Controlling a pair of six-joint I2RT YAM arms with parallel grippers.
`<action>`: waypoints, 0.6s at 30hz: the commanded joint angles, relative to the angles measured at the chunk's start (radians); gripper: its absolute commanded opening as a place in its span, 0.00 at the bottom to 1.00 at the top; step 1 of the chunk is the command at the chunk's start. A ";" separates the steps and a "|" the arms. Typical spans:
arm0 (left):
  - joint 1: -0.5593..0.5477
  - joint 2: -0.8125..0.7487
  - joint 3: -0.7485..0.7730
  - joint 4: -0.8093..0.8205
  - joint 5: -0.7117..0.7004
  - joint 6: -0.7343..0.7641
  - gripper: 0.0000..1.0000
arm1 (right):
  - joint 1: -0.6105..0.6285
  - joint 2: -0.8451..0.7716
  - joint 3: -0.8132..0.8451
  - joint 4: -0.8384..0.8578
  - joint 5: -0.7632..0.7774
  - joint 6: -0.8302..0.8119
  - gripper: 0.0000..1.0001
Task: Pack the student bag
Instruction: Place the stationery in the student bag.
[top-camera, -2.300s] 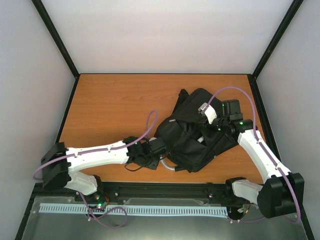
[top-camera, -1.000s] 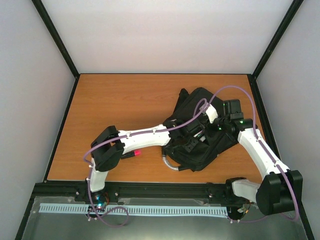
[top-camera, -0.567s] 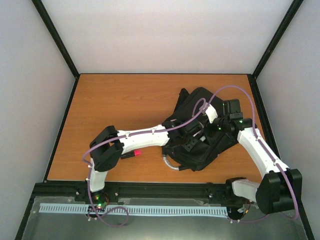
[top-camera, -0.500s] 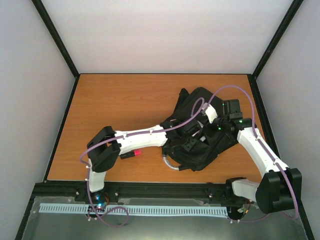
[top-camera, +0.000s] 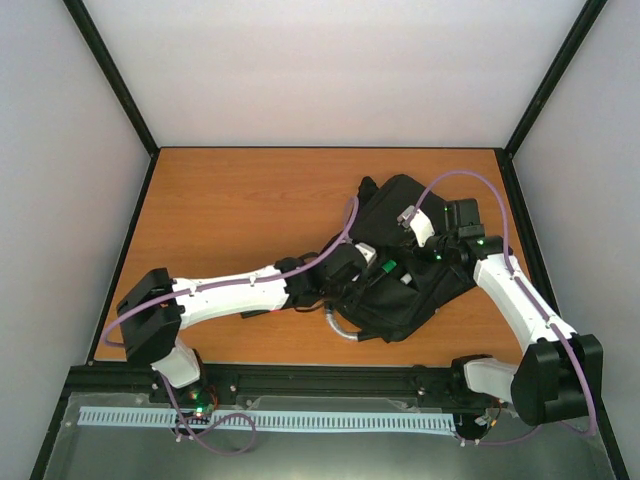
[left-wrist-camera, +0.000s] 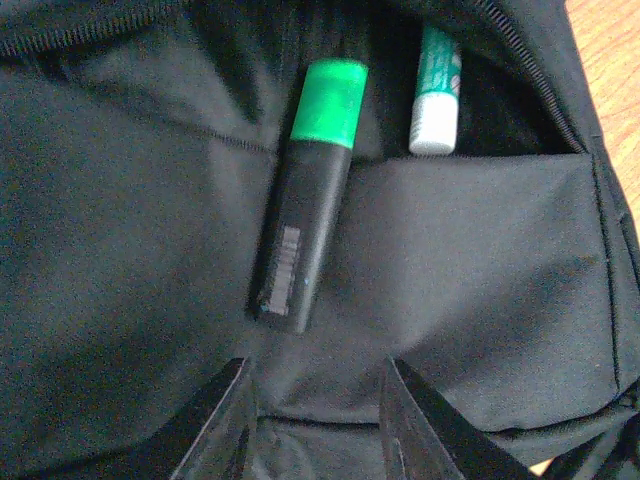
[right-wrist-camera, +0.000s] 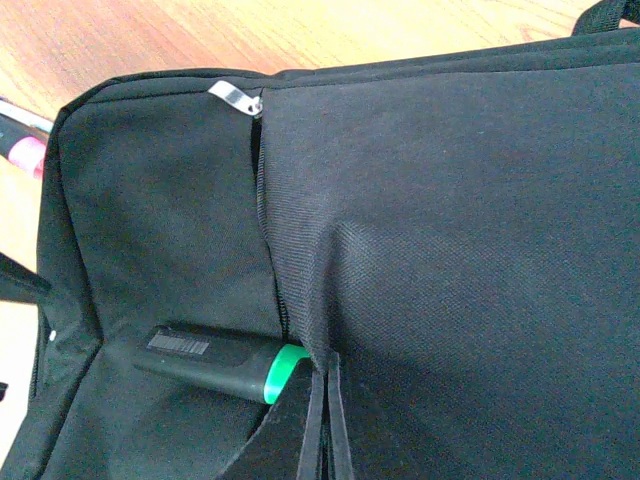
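Observation:
The student bag (top-camera: 405, 290) is a black backpack lying on the right half of the table with its pocket held open. A black highlighter with a green cap (left-wrist-camera: 305, 210) lies loose across the pocket's edge, next to a teal and white tube (left-wrist-camera: 435, 95). My left gripper (left-wrist-camera: 315, 405) hovers just short of the highlighter's butt end, open, with only bag fabric between its fingers. In the top view the left gripper (top-camera: 362, 262) is at the bag's left edge. My right gripper (right-wrist-camera: 326, 400) is shut on the edge of the bag's flap (top-camera: 425, 235) and holds it up.
A metal zip pull (right-wrist-camera: 235, 95) sits at the pocket's top corner. A pink-tipped pen (right-wrist-camera: 22, 152) lies on the wooden table (top-camera: 230, 210) left of the bag. The bag's grey loop handle (top-camera: 335, 330) curls off its near corner. Walls close in the table.
My left arm has drawn back out of the bag toward the left. Its jaws have opened and the green-capped highlighter now lies free across the pocket's edge. The right gripper has kept its hold.

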 joint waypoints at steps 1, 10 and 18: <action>0.004 -0.011 -0.050 0.075 0.077 -0.100 0.31 | 0.006 0.013 0.004 0.017 -0.033 -0.008 0.03; 0.004 0.056 -0.086 0.071 0.022 -0.137 0.01 | 0.006 0.009 0.004 0.014 -0.035 -0.009 0.03; 0.004 0.145 -0.024 0.099 0.002 -0.108 0.01 | 0.006 0.009 0.003 0.013 -0.035 -0.009 0.03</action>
